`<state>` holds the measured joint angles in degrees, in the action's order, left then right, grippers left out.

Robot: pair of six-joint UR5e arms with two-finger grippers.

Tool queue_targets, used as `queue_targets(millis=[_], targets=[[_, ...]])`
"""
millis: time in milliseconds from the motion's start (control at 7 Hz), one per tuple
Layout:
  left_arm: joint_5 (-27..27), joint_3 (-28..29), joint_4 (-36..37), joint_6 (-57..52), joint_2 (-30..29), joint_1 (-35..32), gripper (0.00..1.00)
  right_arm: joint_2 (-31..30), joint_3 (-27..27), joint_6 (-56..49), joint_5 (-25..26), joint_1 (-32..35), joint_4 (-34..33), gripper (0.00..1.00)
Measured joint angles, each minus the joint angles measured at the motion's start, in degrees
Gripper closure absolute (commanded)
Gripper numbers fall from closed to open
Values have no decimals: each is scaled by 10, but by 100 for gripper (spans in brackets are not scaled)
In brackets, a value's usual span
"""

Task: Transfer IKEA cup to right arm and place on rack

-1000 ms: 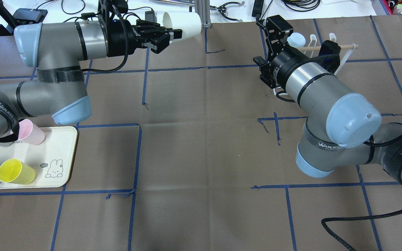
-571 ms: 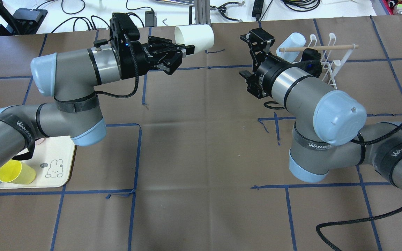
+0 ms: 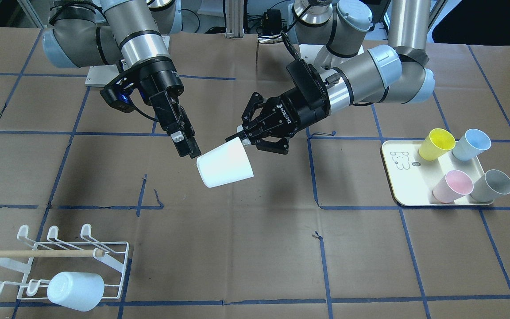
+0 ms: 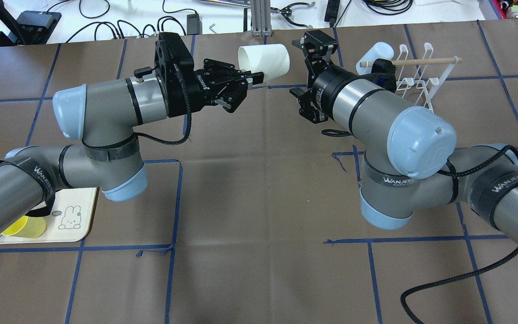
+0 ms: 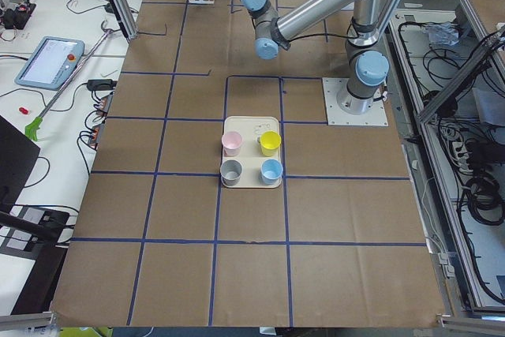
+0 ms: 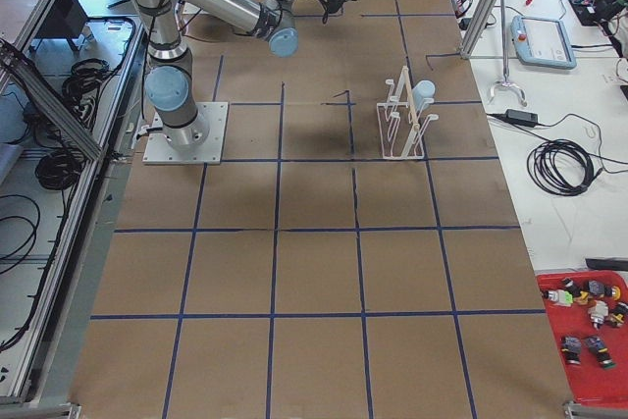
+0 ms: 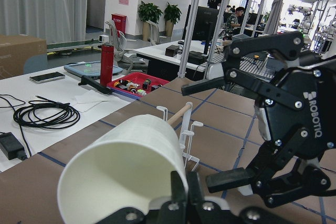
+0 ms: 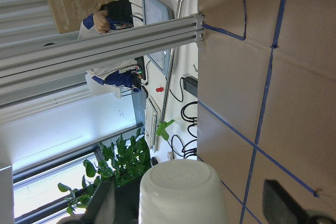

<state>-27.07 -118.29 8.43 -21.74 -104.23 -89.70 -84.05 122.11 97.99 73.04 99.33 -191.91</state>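
A white cup hangs on its side in mid-air over the table's middle. My left gripper is shut on its rim, one finger inside the mouth, as the left wrist view shows. My right gripper is open at the cup's base end. In the right wrist view the cup base sits between the two spread fingers, with a gap on each side. The white wire rack with its wooden dowel stands far to my right and also shows in the overhead view.
A pale cup lies on the rack's prongs. A cream tray on my left side holds a yellow cup, a blue cup, a pink cup and a grey cup. Blue tape lines cross the brown table.
My left arm has carried the white cup rightward towards the table's middle. My right gripper has moved left, away from the rack, up to the cup's base.
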Motion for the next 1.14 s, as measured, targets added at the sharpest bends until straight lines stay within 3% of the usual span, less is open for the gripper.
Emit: queue_targets(millis=[1143], targets=[[0, -4, 11, 11, 2, 0, 91, 53, -57, 7, 18, 34, 2, 1]])
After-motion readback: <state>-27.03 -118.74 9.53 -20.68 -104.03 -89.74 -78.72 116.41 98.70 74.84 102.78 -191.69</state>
